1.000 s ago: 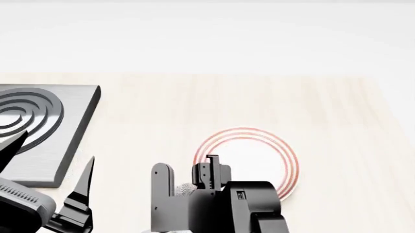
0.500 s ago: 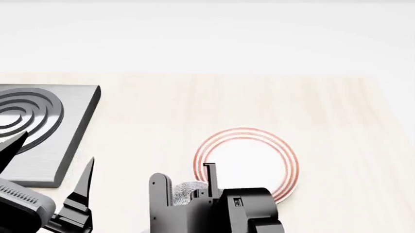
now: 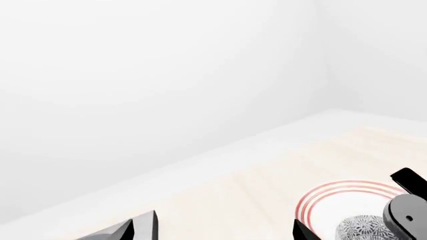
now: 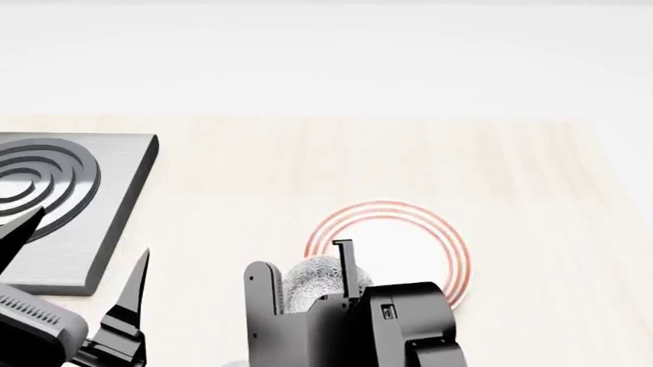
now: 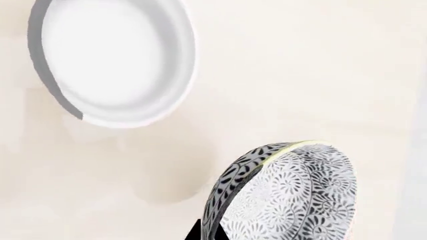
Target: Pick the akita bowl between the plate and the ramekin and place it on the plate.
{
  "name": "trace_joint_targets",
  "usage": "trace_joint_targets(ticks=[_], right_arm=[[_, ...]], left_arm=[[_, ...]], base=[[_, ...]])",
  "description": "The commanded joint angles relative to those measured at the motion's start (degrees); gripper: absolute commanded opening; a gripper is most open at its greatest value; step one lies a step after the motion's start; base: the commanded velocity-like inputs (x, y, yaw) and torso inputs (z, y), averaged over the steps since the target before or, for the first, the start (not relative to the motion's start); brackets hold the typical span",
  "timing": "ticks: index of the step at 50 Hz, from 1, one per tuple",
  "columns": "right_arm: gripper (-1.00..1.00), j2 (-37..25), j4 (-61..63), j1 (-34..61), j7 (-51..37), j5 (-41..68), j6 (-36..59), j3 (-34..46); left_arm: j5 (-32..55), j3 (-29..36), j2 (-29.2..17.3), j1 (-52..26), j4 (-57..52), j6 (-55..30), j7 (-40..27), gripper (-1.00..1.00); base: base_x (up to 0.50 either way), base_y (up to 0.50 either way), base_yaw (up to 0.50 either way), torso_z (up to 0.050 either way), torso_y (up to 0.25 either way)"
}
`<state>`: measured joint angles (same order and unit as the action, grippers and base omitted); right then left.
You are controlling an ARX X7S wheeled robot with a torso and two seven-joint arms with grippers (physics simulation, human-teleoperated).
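Note:
My right gripper (image 4: 303,277) is shut on the rim of the akita bowl (image 4: 314,283), a small grey-and-white speckled bowl. The bowl hangs tilted above the table, at the left edge of the plate (image 4: 408,237), which is white with thin red rings. In the right wrist view the bowl (image 5: 287,195) fills the lower right, pinched at its rim by the dark fingertips (image 5: 193,234). The plain white ramekin (image 5: 113,60) stands apart from it on the table. The left wrist view shows the plate (image 3: 333,200) and bowl (image 3: 363,227) too. My left gripper (image 4: 76,260) is open and empty at the lower left.
A grey metal slab with raised concentric rings (image 4: 61,191) lies at the left of the light wooden table (image 4: 255,176). Bare wood stretches behind and to the right of the plate. A white wall rises beyond the table's far edge.
My right gripper has risen and moved slightly right with the bowl. More of the speckled bowl now shows between its fingers, beside the plate's left edge. The left arm is still.

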<state>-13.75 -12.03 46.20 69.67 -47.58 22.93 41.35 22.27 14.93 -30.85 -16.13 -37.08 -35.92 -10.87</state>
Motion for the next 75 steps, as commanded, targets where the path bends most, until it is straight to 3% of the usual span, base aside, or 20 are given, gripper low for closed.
trace_joint_targets(ticks=[1,10,46,63,75], right_arm=[[-1.00,-1.17,3.56,1.35,1.50,-1.57,1.14,-0.10],[-1.00,-1.65,6.12,2.99,2.74,-2.00,2.68,-0.98],[-1.00,6.23,-31.98,17.17,-17.43,3.71,-2.27,-5.08],[-1.00,12.11,-55.98,25.67,-28.95,7.72,-10.84,-5.43],[-1.00,12.36,-53.59,23.56,-27.90,8.29,-11.54,-3.71]], left_arm=[[0.18,-0.10,-0.25,0.22,-0.41,-0.01,-0.17,1.00],[0.39,-0.13,-0.40,0.37,-0.88,-0.15,-0.36,1.00],[0.70,0.39,-0.75,0.71,-0.81,0.05,-0.48,1.00],[0.73,0.65,-0.71,0.61,-0.09,0.45,-0.45,1.00],[1.02,0.61,-0.84,0.61,-0.17,0.38,-0.51,1.00]], base=[[0.00,0.00,0.00,0.000,0.000],[0.00,0.00,0.00,0.000,0.000],[0.00,0.00,0.00,0.000,0.001],[0.00,0.00,0.00,0.000,0.001],[0.00,0.00,0.00,0.000,0.000]])
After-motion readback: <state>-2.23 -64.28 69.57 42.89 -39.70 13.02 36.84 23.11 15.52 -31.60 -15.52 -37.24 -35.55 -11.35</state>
